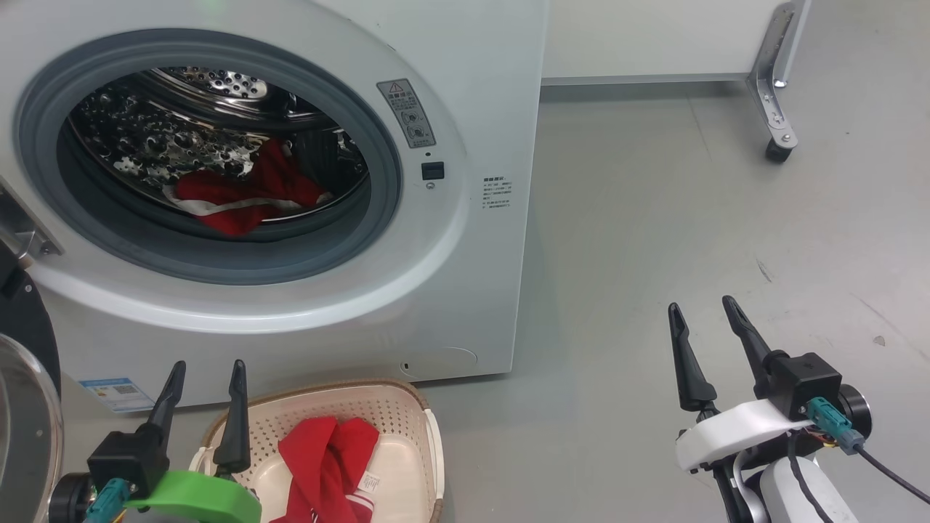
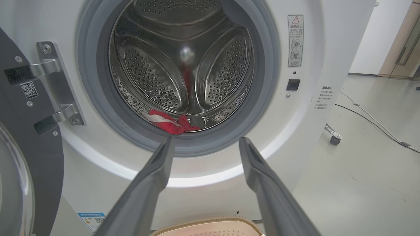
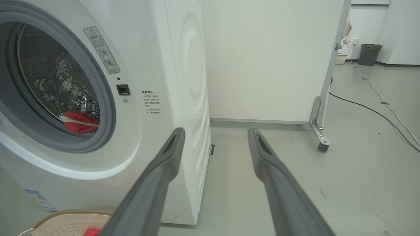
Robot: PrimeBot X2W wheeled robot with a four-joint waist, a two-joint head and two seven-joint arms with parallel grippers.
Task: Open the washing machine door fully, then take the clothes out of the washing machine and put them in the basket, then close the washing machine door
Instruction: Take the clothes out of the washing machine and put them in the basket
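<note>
Nearest me, the left gripper hangs wide and empty at the basket, where one red garment already lies. More clothes sit low at the front of the washing machine drum. I'd reach in low, pinch the bunched fold, and lift it clear of the gasket. The right gripper idles spread, holding nothing.

Washing machine door hung open at left, clear of the drum mouth; entry unobstructed down to red garment at near lip. Basket sat directly below; floor to the right lay free up to far castered leg.
</note>
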